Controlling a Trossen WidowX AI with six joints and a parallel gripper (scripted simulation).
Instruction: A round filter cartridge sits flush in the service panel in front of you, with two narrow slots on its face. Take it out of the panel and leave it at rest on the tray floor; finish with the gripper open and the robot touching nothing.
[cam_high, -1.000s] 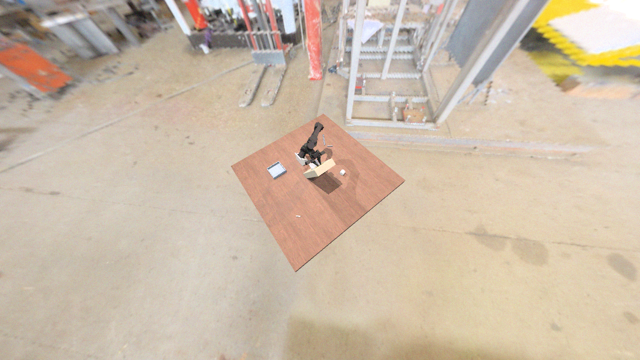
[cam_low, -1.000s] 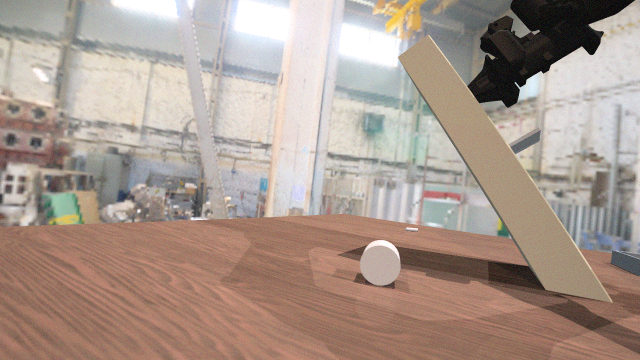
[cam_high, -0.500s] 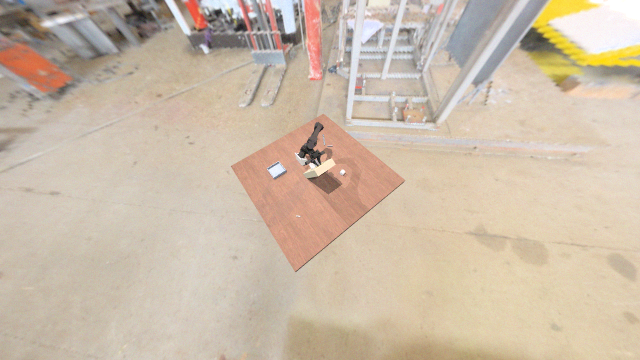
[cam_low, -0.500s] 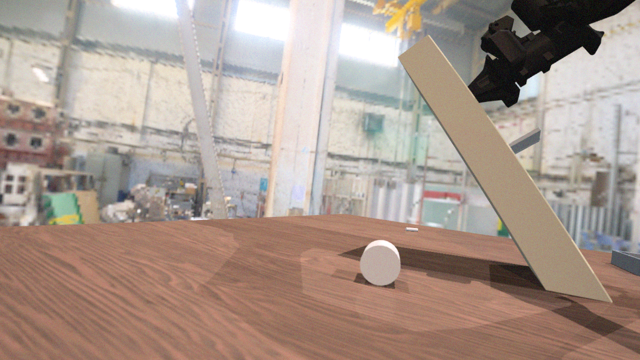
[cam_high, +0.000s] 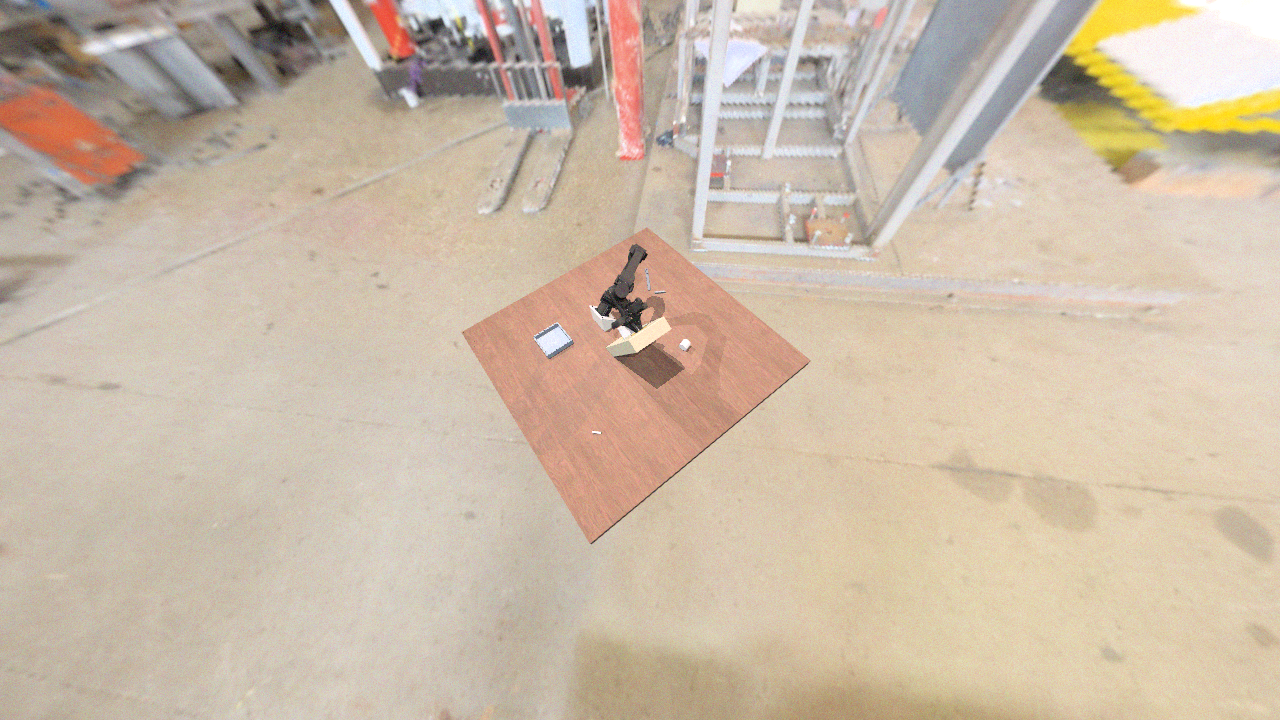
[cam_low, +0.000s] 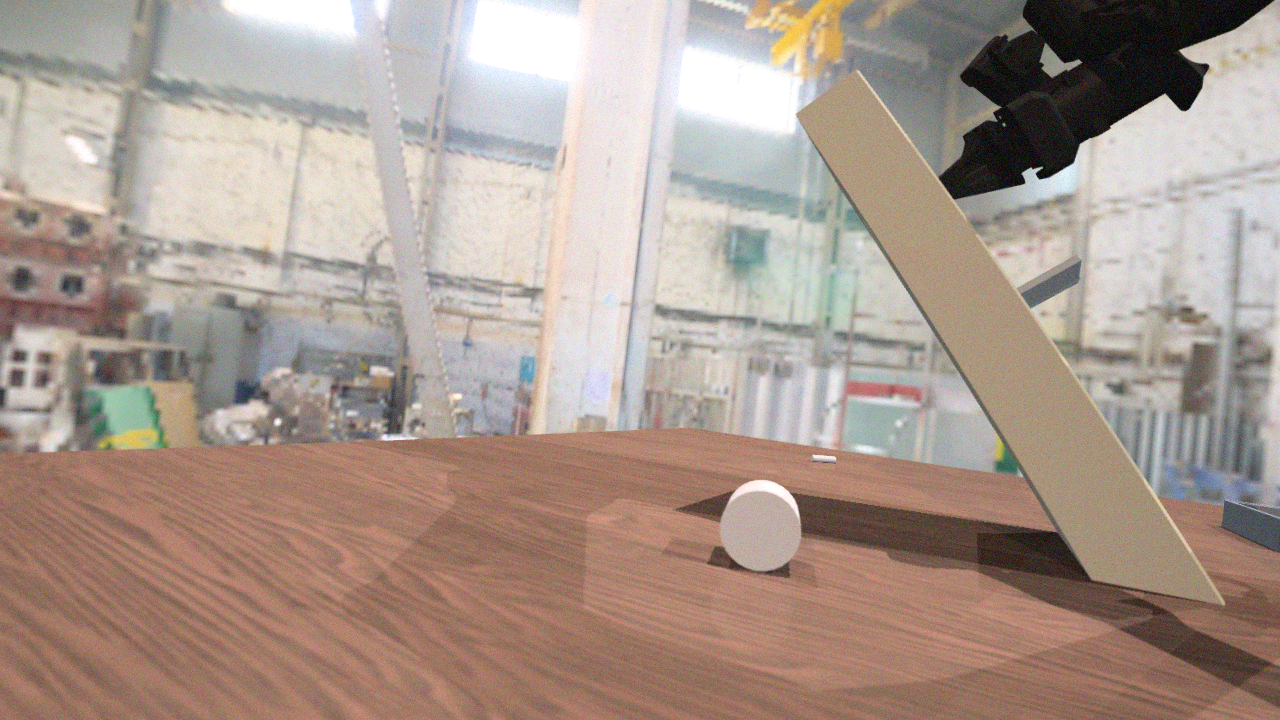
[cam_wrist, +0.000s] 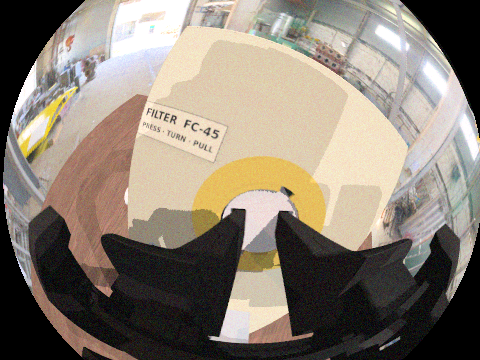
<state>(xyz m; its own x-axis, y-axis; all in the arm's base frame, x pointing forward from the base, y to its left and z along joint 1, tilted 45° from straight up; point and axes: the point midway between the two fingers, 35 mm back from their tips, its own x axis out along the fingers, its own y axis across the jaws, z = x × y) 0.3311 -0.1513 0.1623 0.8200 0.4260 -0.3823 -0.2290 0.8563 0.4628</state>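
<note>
Pinching the filter cartridge (cam_high: 624, 332) (cam_wrist: 260, 202) straight ahead of the gripper (cam_high: 637, 328) (cam_low: 950, 191) (cam_wrist: 260, 214); probably twist about its axis, then draw out (tray (cam_high: 560, 349) (cam_low: 1251, 525) toward worktop's (cam_high: 554, 447) (cam_low: 358, 582) (cam_wrist: 95, 165) left corner from above).

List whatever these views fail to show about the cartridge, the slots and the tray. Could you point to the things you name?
- Slots on the filter cartridge (cam_wrist: 261, 201): wrist view, covered by the gripper's (cam_wrist: 261, 214) fingertips.
- Cartridge's depth in the service panel (cam_high: 646, 334) (cam_low: 984, 340) (cam_wrist: 270, 90): exterior view, the panel's edge hides its face.
- Tray (cam_high: 554, 340) (cam_low: 1248, 524) floor: exterior view, cut off by the right edge and masked by the wall.
- Gripper fingertips: top view, too small.
</note>
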